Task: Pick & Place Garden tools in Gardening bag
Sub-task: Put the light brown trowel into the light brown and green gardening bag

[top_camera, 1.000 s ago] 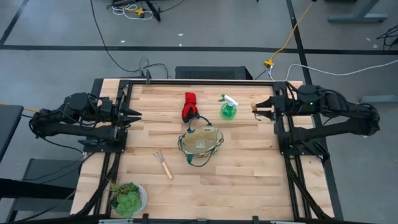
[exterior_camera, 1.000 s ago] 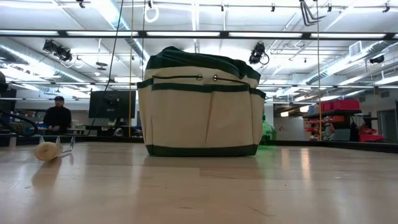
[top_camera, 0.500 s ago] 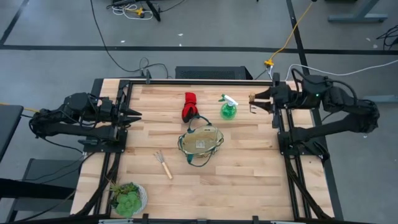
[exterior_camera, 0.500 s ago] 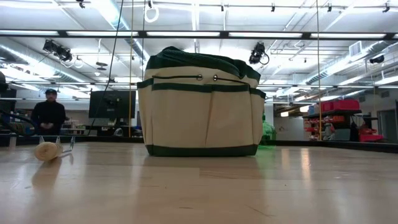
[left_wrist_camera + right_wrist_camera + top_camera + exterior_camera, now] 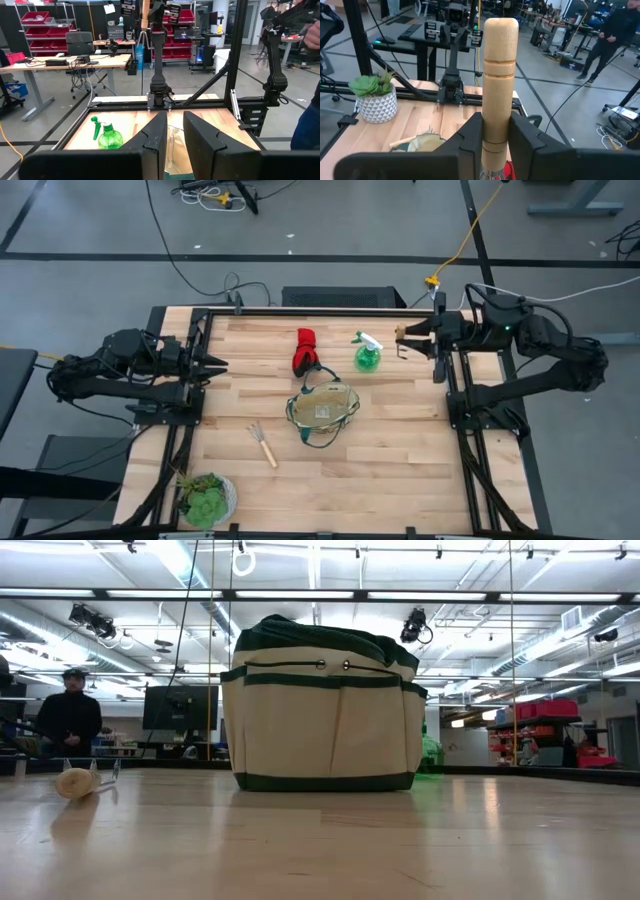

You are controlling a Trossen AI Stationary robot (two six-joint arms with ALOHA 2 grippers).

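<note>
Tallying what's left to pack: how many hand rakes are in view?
2. One hand rake lies on the table between bag and potted plant. The other is held in the right gripper, raised beside the spray bottle.

Between your right pincer [image 5: 408,342] and the gardening bag [image 5: 323,407], the green spray bottle [image 5: 367,357] stands in the way. The red glove bundle [image 5: 304,350] crowds the bag's far-left side. The near right surface [image 5: 400,470] lies bare.
</note>
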